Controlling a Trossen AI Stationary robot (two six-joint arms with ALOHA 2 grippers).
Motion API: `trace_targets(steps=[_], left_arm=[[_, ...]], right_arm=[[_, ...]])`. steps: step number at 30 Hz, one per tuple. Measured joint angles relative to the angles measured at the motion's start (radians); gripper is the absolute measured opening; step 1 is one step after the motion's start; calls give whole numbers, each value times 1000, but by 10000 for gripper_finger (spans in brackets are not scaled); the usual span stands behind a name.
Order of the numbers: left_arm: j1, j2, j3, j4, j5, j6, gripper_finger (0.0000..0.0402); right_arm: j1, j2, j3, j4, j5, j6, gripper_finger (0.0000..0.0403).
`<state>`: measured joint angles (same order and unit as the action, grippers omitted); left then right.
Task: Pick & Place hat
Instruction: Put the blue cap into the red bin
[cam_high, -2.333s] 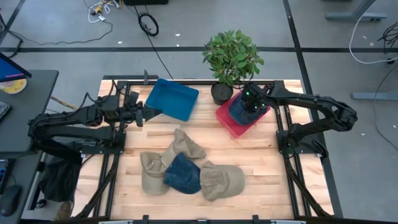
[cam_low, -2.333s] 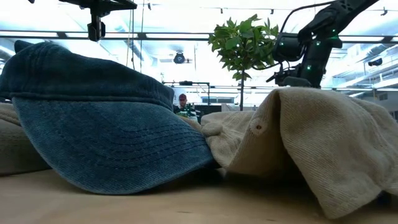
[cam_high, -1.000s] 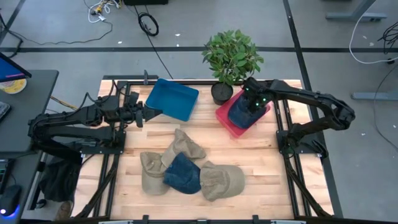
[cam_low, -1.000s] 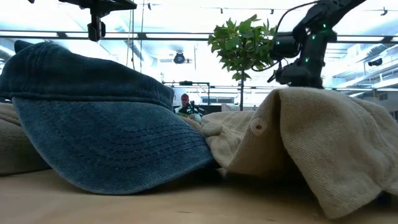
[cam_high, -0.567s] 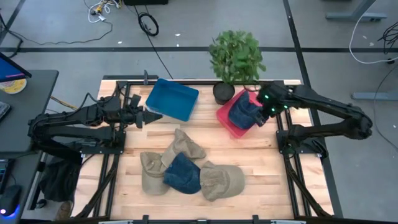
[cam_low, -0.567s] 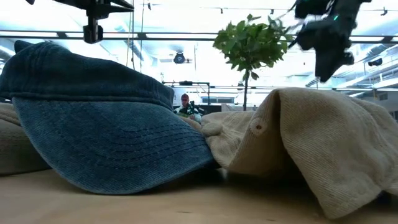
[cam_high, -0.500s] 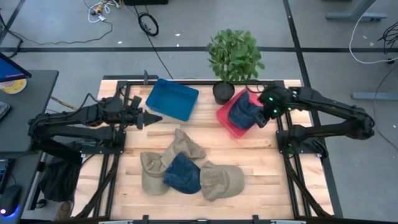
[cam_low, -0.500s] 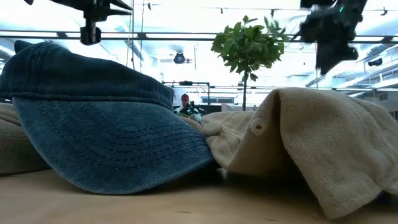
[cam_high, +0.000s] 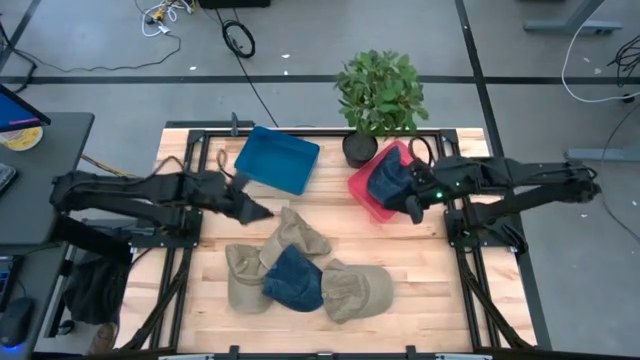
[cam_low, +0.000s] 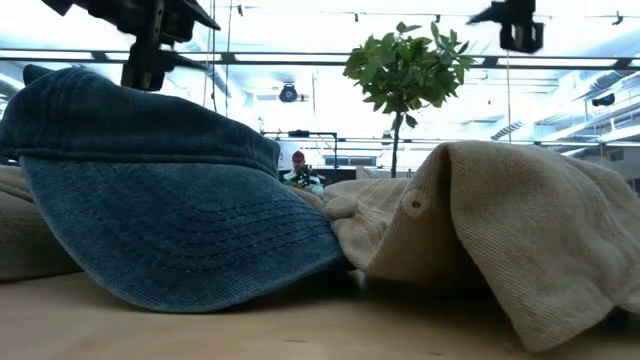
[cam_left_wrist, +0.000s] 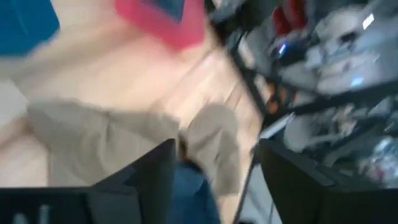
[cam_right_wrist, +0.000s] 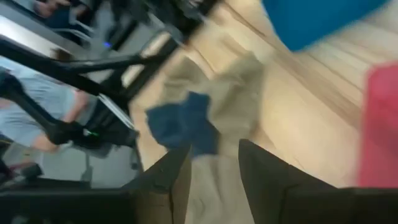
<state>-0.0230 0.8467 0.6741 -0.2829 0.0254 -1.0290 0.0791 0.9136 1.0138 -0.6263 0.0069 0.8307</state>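
While a blue hat (cam_high: 391, 181) lies in the red bin (cam_high: 362, 188) right of centre in the high view, the right gripper (cam_high: 412, 207) hangs just beside the bin's lower right edge; its fingers look spread with nothing between them, though that wrist picture is smeared. At lower centre, three tan hats (cam_high: 299, 234) and another blue hat (cam_high: 294, 280) sit heaped on the table (cam_high: 420, 280). Left of centre, the left gripper (cam_high: 256, 210) hovers near the heap, fingers spread and empty. A blue bin (cam_high: 277, 160) and a plant (cam_high: 379, 92) stand along the upper edge.
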Motion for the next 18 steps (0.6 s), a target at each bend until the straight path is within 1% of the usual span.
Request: trace_targets(steps=[2,4,8,11,15,18], left_arm=[[-39,48,0,3,0,15,257],[-74,91,0,2,5,-6,265],[-150,171,0,70,12,-68,267],[-199,225,0,132,5,-109,261],[-246,280,0,206,1,-178,240],[-285,302,0,239,2,-188,221]], right_arm=[[39,18,0,54,47,2,136],[68,43,0,70,82,25,136],[100,116,0,76,90,56,136],[128,181,-1,127,80,73,136],[159,270,-1,312,17,107,136],[165,332,-1,423,-41,178,136]])
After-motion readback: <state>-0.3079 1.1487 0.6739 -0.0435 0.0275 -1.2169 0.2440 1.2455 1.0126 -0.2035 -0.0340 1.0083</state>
